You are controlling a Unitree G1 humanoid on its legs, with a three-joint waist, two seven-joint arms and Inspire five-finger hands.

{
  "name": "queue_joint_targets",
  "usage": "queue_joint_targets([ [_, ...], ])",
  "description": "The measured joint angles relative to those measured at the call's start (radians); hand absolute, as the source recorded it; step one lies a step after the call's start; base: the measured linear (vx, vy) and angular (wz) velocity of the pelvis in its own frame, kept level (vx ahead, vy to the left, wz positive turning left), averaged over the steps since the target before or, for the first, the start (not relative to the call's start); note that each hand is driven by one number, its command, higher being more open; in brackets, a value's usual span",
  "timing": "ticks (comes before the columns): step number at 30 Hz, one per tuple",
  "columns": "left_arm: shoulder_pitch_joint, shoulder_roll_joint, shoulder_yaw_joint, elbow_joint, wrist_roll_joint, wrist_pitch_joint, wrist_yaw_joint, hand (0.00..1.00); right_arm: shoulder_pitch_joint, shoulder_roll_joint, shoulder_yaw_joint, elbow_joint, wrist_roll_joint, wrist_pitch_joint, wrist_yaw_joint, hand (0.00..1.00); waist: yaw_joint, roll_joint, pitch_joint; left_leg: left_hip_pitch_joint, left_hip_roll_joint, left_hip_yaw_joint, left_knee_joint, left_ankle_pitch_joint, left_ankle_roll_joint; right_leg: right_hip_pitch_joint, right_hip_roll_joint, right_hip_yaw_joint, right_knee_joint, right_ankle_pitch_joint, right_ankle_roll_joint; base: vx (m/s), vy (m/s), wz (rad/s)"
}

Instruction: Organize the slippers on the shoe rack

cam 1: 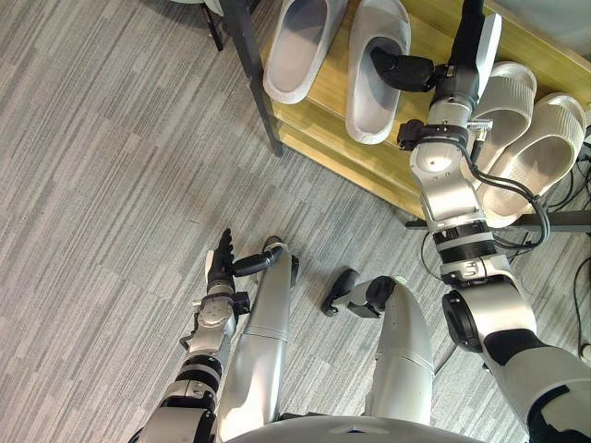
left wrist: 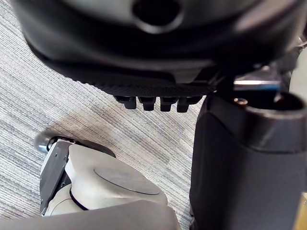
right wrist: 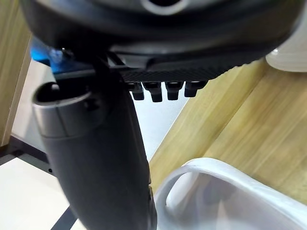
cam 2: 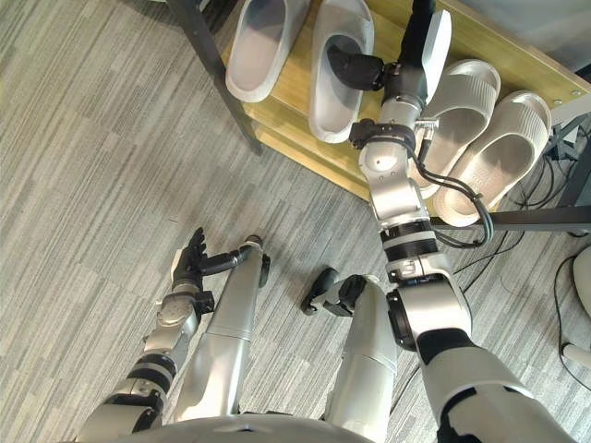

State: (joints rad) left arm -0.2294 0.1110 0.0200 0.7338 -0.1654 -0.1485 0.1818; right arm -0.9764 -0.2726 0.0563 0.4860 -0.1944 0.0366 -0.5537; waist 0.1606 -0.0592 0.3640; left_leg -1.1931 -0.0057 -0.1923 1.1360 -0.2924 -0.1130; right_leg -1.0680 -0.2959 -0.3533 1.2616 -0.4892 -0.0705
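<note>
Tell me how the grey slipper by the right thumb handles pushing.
The grey slipper looks like thick moulded foam, so probably light and fairly stiff. Lying flat on the wooden shelf, it should slide, not tip, when the right hand pushes.

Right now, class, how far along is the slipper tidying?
Nearly done: two grey slippers and two cream slippers already lie on the shoe rack. In hand: the right robot hand has its thumb at one grey slipper's opening. To do: probably squaring that slipper. The left robot hand hangs idle.

We are holding our right hand (cam 1: 460,57) outstretched ahead, fingers straight and thumb spread, and hanging our left hand (cam 1: 220,262) low, fingers straight.
</note>
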Motion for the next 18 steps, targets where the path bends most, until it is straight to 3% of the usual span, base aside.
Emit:
queue_joint_targets([
  [1, 0.000, 0.000, 0.001, 0.001, 0.000, 0.002, 0.000, 1.00, 0.015, 0.000, 0.000, -0.010, 0.000, 0.000, 0.004, 1.00, 0.000, 0.000, 0.000, 0.003, 0.000, 0.000, 0.000, 0.000, 0.000, 0.002, 0.000, 0.000, -0.001, 0.000, 0.000, -0.02, 0.103, -0.02],
  [3, 0.000, 0.000, 0.009, 0.009, 0.000, 0.009, 0.000, 1.00, 0.187, 0.058, -0.019, -0.210, 0.026, -0.020, 0.009, 1.00, -0.004, 0.000, -0.001, 0.014, 0.004, 0.003, -0.013, 0.000, 0.000, 0.011, 0.005, 0.000, -0.014, 0.001, 0.000, -0.01, 0.115, -0.03],
  [9, 0.005, -0.011, 0.046, 0.027, 0.002, 0.035, 0.000, 1.00, 0.331, 0.148, -0.038, -0.311, 0.110, -0.057, 0.009, 1.00, -0.008, -0.004, -0.019, 0.041, 0.018, 0.006, -0.029, -0.007, -0.002, 0.038, 0.021, 0.000, -0.039, 0.002, 0.002, 0.02, 0.041, -0.05],
  [11, 0.008, -0.009, 0.057, 0.030, 0.011, 0.042, 0.001, 1.00, 0.413, 0.204, -0.022, -0.356, 0.220, -0.119, 0.052, 1.00, -0.017, -0.004, -0.022, 0.047, 0.023, 0.010, -0.031, -0.011, -0.001, 0.043, 0.026, 0.003, -0.046, 0.005, 0.000, 0.02, 0.048, -0.08],
  [18, 0.007, -0.010, 0.087, 0.035, 0.024, 0.056, 0.003, 1.00, 0.511, 0.285, 0.054, -0.331, 0.478, -0.137, 0.196, 1.00, -0.022, -0.004, -0.022, 0.078, 0.048, 0.021, -0.037, -0.021, -0.001, 0.067, 0.051, 0.012, -0.068, 0.011, 0.009, 0.00, 0.044, -0.12],
])
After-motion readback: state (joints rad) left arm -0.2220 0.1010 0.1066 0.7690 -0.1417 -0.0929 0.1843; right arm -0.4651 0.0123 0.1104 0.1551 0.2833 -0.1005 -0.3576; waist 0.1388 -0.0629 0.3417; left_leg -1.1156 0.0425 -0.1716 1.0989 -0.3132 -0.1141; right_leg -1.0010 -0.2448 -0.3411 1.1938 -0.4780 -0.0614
